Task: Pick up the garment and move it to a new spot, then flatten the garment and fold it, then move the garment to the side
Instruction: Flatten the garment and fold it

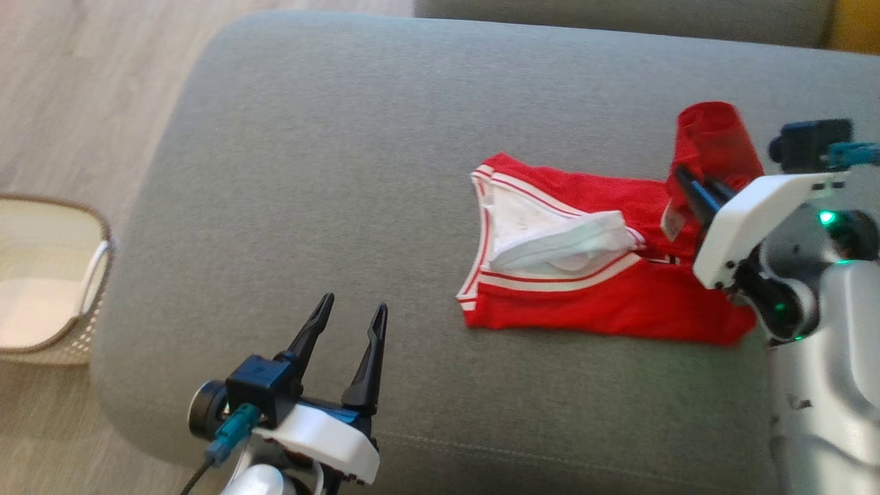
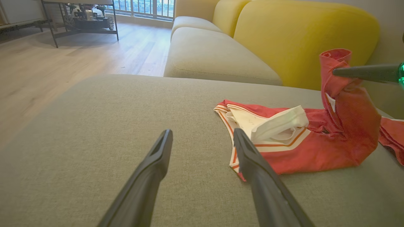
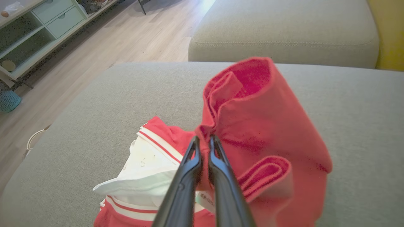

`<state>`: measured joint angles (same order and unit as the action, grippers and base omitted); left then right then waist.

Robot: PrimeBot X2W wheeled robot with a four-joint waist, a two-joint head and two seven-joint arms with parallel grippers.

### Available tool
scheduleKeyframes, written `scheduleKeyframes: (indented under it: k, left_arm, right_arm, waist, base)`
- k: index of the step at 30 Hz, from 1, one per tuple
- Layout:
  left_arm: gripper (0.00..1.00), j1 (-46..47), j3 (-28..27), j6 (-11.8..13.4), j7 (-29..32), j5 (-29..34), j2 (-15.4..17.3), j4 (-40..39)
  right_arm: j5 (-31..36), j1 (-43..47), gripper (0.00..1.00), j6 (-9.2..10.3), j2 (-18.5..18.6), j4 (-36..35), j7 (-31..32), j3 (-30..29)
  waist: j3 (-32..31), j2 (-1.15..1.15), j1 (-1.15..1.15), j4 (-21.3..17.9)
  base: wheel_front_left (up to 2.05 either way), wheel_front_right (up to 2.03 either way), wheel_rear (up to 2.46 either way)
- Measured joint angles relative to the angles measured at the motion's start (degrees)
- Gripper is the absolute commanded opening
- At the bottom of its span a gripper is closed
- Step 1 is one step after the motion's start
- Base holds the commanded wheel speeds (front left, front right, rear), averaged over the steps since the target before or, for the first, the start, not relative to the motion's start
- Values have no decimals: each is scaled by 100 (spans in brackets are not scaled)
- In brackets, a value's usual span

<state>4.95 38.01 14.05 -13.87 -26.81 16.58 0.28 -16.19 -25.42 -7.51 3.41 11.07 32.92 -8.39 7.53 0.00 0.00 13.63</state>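
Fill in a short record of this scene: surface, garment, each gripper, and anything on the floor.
surface: grey cushion
garment: red with white trim, lying on the cushion, one end lifted
right gripper: shut on the lifted red fabric
left gripper: open, apart from the garment
floor: pale basket at the robot's left

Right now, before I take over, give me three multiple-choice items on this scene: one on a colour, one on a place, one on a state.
1. The garment is mainly: A blue; B red; C green.
2. The basket stands: A on the floor; B on a shelf; C on a chair.
3. The right hand is: A wide open; B shut on nothing; C shut on the garment.

Key: B, red cloth with white trim; A, it sits on the wood boards; C, it pinches a raised fold.
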Motion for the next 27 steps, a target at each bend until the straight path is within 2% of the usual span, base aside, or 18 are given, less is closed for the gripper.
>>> scheduleKeyframes:
  k: [13,26,27]
  left_arm:
    - [100,1,81,-45,25,-23,-34,34]
    - [100,2,68,-49,15,-58,-99,148]
    - [100,2,68,-49,15,-58,-99,148]
  right_arm:
    - [-590,-721,0,0,8,1379,-761,888]
    - [-979,-708,0,0,16,1928,-915,1705]
    - [-979,-708,2,0,16,1928,-915,1705]
  waist:
    - [77,0,0,657]
    - [180,0,0,798]
    - [180,0,0,798]
  base:
    - [0,0,0]
    - [0,0,0]
    - [0,0,0]
